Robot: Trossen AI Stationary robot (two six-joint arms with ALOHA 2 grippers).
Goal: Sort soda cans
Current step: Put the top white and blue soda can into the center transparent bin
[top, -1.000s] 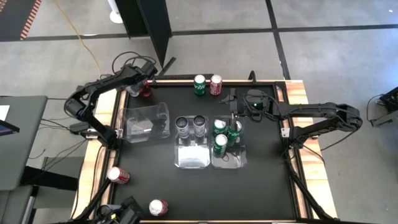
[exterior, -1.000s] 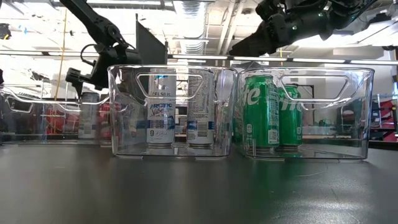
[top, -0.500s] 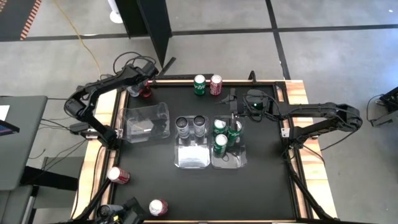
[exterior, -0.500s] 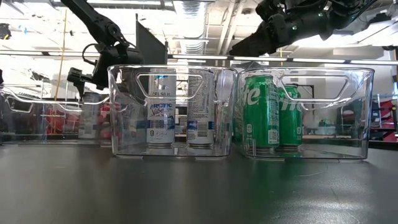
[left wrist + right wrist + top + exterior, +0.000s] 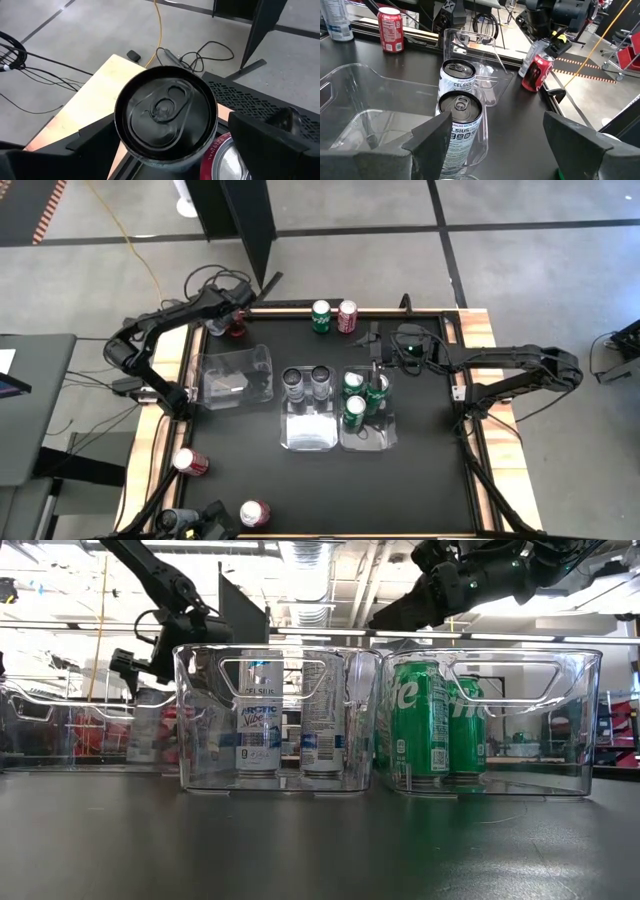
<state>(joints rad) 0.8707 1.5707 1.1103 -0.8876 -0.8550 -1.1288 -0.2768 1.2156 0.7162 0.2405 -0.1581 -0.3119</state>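
Note:
At the table's far left corner a silver soda can with a dark top (image 5: 165,120) stands beside a red soda can (image 5: 536,73). My left gripper (image 5: 170,150) is open, one finger on each side of the silver can's upper part. My right gripper (image 5: 375,356) hangs open and holds nothing, above the far end of the clear bin (image 5: 370,442) that holds three green cans (image 5: 362,395). The middle bin (image 5: 308,438) holds two silver cans (image 5: 307,380). The left bin (image 5: 236,376) holds no cans. My left gripper comes slanting down from above at the silver can's top rim (image 5: 210,125). A gap shows between the can and one finger (image 5: 270,140). The other finger's edge meets the can's outline, and I cannot tell whether it touches.
A green can (image 5: 321,315) and a red can (image 5: 347,315) stand side by side at the far edge. Two more red cans (image 5: 190,463) (image 5: 254,513) stand near the front left. Bare black tabletop lies at the front and right.

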